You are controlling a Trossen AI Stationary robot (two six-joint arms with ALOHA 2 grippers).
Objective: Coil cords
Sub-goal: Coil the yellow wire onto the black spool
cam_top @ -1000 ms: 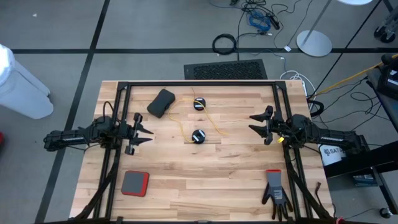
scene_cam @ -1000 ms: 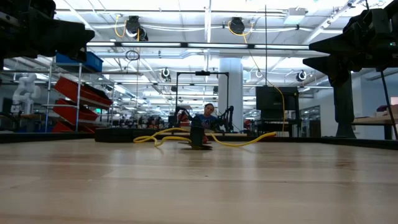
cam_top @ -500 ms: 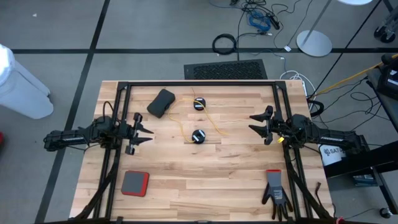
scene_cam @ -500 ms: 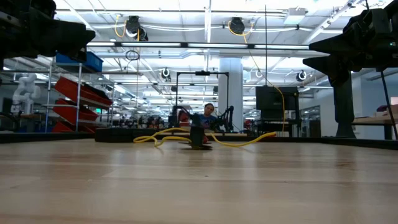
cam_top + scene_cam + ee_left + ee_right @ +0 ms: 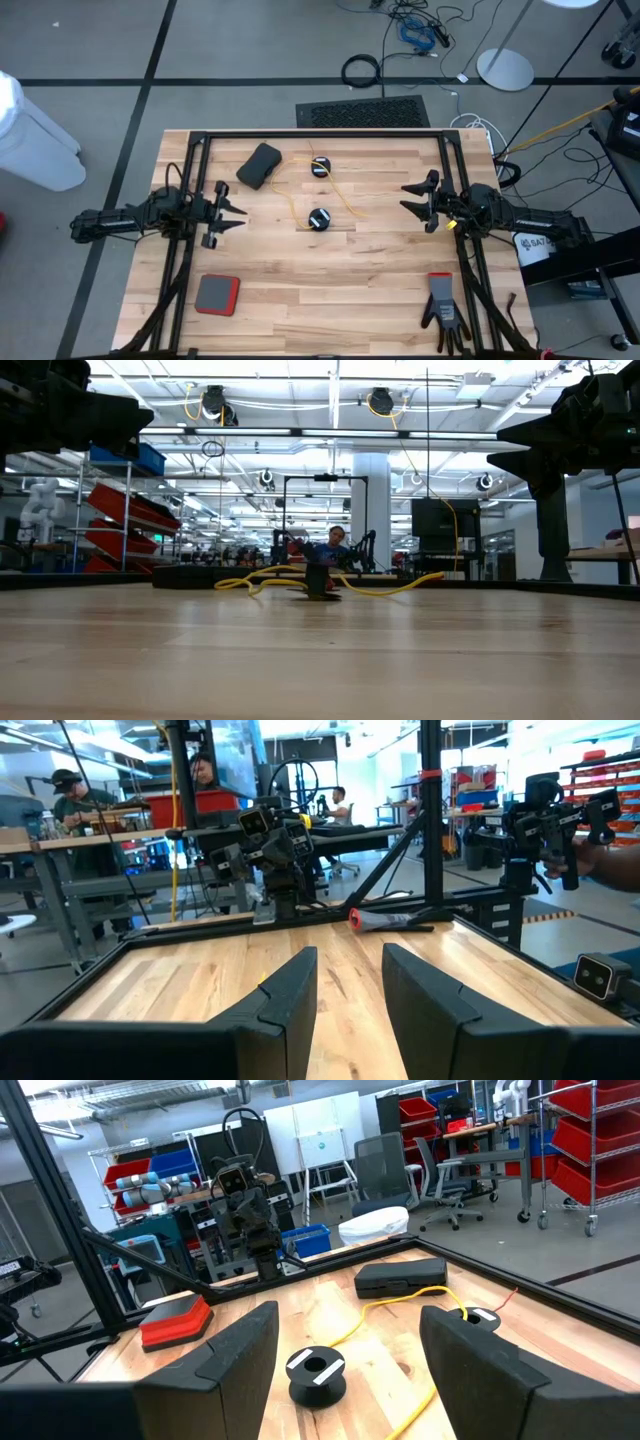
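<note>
Two small round black reels lie flat on the wooden table: one at mid-table (image 5: pixel 320 219) (image 5: pixel 316 1370), one nearer the far edge (image 5: pixel 320 167) (image 5: pixel 478 1318). A thin yellow cord (image 5: pixel 345 200) (image 5: pixel 400 1302) (image 5: pixel 390 588) loops loosely over the table between them. A thin reddish-brown strand (image 5: pixel 508 1296) lies beside the far reel. My left gripper (image 5: pixel 238 214) (image 5: pixel 350 982) hovers at the table's left and my right gripper (image 5: pixel 404 198) (image 5: pixel 350 1342) at its right. Both are level, point toward the reels and stand open with nothing between the fingers.
A black case (image 5: pixel 259 165) lies at the far left and a red-and-grey block (image 5: pixel 217 294) at the near left. A black glove with a red cuff (image 5: pixel 443 305) lies at the near right. A black frame (image 5: pixel 320 135) rims the table.
</note>
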